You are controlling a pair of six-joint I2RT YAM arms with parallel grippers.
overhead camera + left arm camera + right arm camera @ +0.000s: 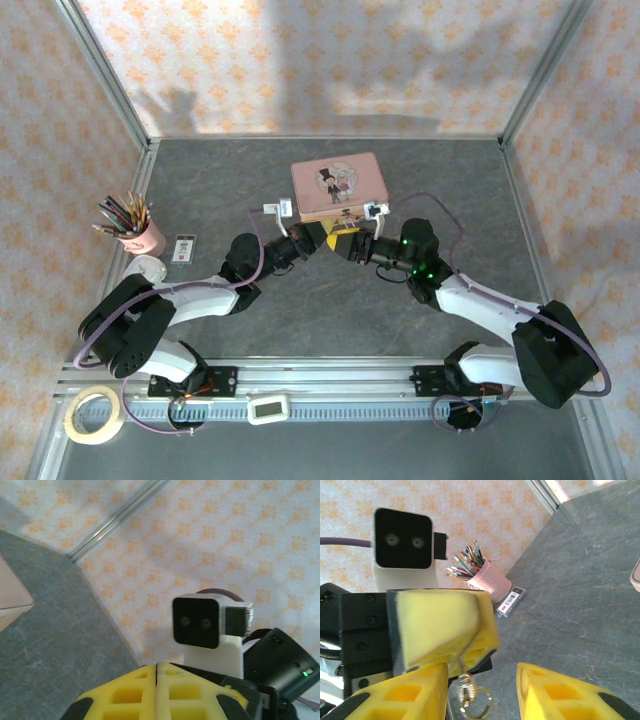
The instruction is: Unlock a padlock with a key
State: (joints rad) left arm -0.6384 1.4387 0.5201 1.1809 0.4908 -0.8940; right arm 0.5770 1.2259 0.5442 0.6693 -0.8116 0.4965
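Observation:
My left gripper point(318, 238) is held above the table's middle, just in front of the pink tin, with its yellow fingers point(150, 690) pressed together. In the right wrist view those shut fingertips pinch the top of a small brassy, silvery bunch with a key ring point(475, 700) dangling below. The bunch is blurred, so I cannot tell key from padlock in it. My right gripper point(480, 680) faces the left one at close range point(352, 247). It is open, its fingers point(555, 695) standing on either side of the hanging bunch without touching it.
The pink picture tin point(338, 187) lies just behind both grippers. At the left stand a pink cup of pencils point(140, 235) and a small card pack point(184, 248). A tape roll point(95, 415) lies by the front rail. Patterned walls close in three sides.

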